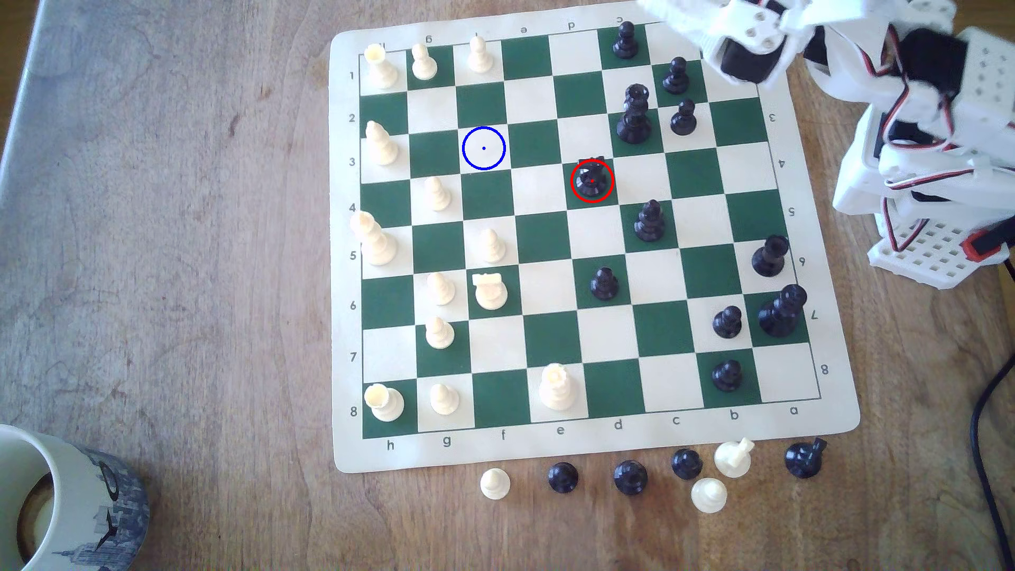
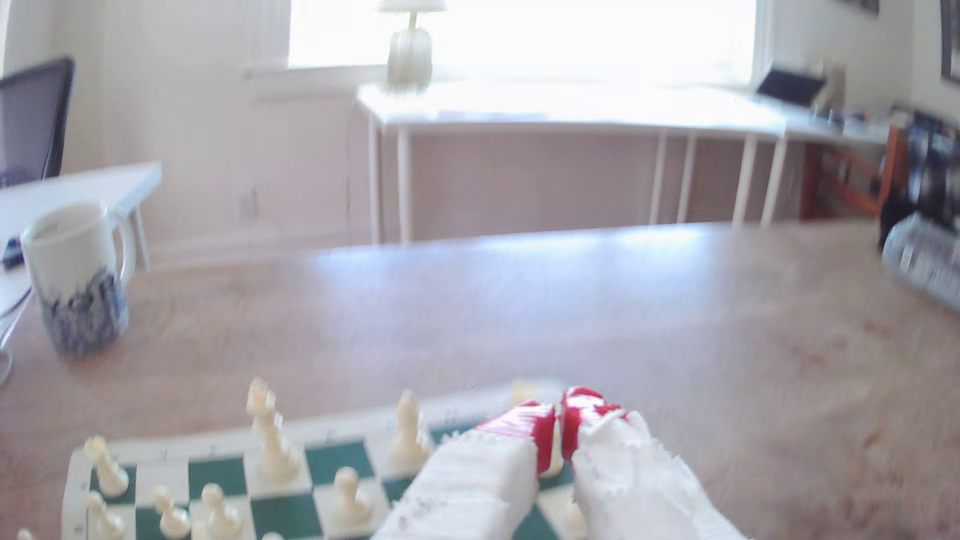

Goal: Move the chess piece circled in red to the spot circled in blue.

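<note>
The chess piece (image 1: 591, 180), a small glossy black knight, stands inside the red ring on a green square right of the board's middle in the exterior view. The spot (image 1: 483, 148) is a cream square with a blue ring and dot, two squares toward the exterior view's left and one row farther up. My white arm (image 1: 769, 49) hangs over the board's upper right corner, well apart from the knight. In the blurred wrist view my gripper (image 2: 560, 418) points out over the cream pieces, its red-tipped fingers (image 2: 535, 426) closed together with nothing between them.
A tall black piece (image 1: 634, 115) and a black pawn (image 1: 650, 221) stand close to the knight. Captured pieces (image 1: 630, 476) line the table below the chessboard (image 1: 604, 447). A mug (image 1: 60, 505) sits at the lower left, and a dark cable (image 1: 988, 439) runs at the right.
</note>
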`<state>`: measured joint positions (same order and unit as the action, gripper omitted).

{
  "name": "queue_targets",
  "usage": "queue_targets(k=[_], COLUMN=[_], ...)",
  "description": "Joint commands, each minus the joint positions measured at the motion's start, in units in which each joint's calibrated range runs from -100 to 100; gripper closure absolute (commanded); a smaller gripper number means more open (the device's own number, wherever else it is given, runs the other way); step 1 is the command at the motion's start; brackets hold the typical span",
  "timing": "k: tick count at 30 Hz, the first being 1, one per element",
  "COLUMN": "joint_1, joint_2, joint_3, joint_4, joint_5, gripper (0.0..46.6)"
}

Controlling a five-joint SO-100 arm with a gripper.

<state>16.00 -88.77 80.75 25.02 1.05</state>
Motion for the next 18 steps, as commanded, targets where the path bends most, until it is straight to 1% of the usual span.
queue_targets(k=[1, 2, 4, 5, 7, 9, 11, 13, 15, 17, 18], joint_1=[-1.3, -1.6, -1.9, -2.0, -2.0, -2.4, -2.7, -3.5, -4.3, -4.9, -5.3], joint_2=[10.5, 12.2, 15.4, 18.9, 22.3, 27.4, 32.1, 38.0, 41.3, 45.7, 50.1], joint_3=[-18.4, -19.7, -21.9, -24.5, -27.4, -31.9, -35.3, -40.0, -42.6, -45.5, -47.7], joint_4=[17.7, 19.0, 22.1, 26.2, 29.6, 32.5, 34.6, 37.5, 39.1, 41.1, 42.5], joint_5=[-1.2, -1.2, -1.2, -1.2, -1.2, -0.5, 0.2, 1.1, 1.2, 1.2, 1.2], gripper=[46.4, 46.4, 44.9, 42.3, 39.0, 34.6, 32.9, 32.3, 32.0, 30.1, 28.8])
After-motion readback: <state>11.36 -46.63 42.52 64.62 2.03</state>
